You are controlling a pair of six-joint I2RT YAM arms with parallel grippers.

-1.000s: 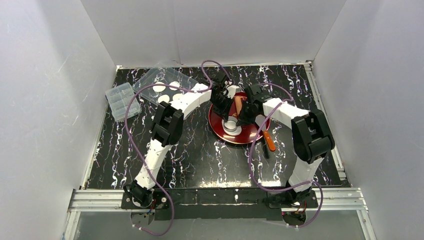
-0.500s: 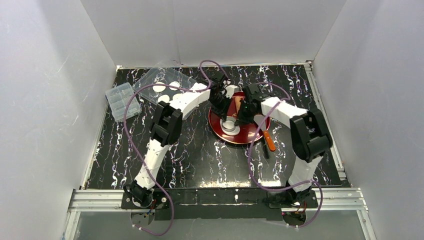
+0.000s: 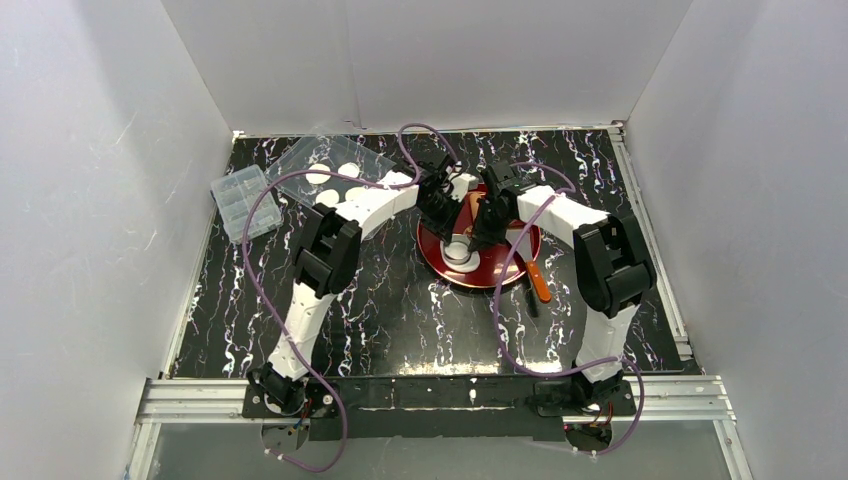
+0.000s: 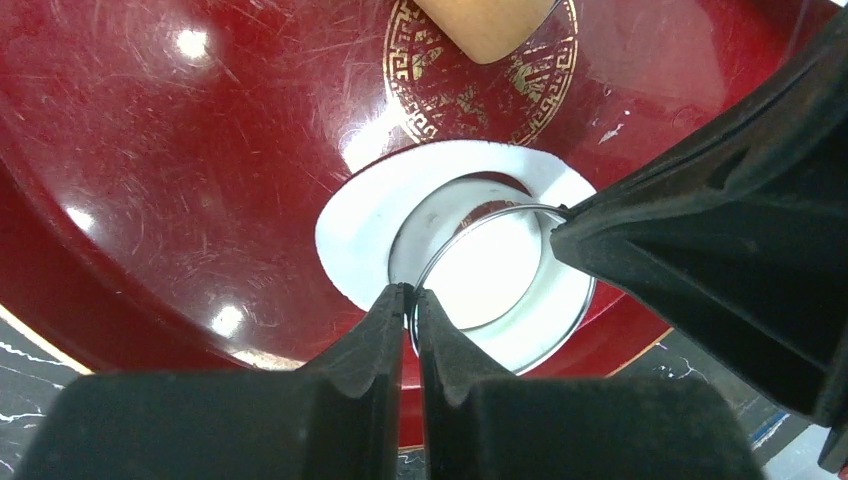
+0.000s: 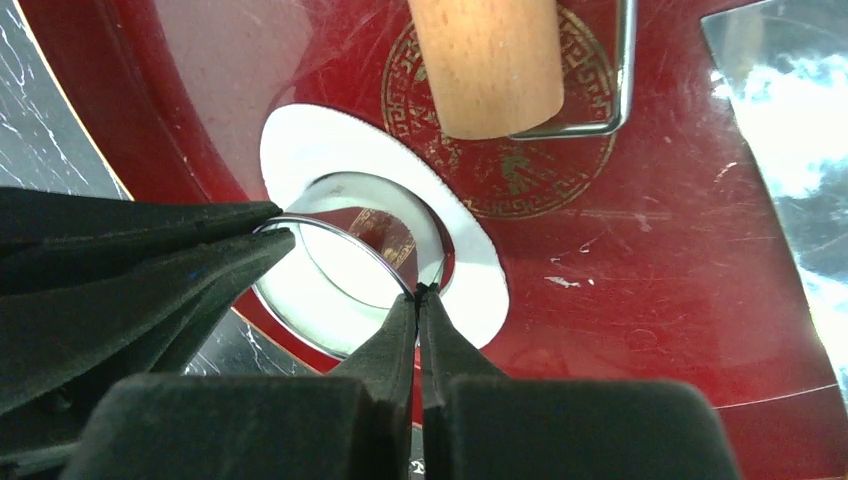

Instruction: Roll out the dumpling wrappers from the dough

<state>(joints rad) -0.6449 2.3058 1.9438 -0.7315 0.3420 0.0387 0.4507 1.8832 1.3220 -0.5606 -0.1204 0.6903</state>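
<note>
While dumpling wrappers (image 3: pixel 319 177) lie in a clear tray (image 3: pixel 303 155) at far left, the left claw (image 4: pixel 410 292) pinches shut on the rim of the metal ring (image 5: pixel 345 235), which stands on flattened dough (image 4: pixel 350 225) close to the near edge of the red plate (image 3: pixel 500 272); the right claw (image 5: pixel 420 295) pinches the opposite rim. Dark surface (image 3: pixel 400 320) stretches from plate to arm bases.

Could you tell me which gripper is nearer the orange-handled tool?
Right. The right gripper pinches the ring on the side facing the tool; the left gripper pinches the far side.
</note>
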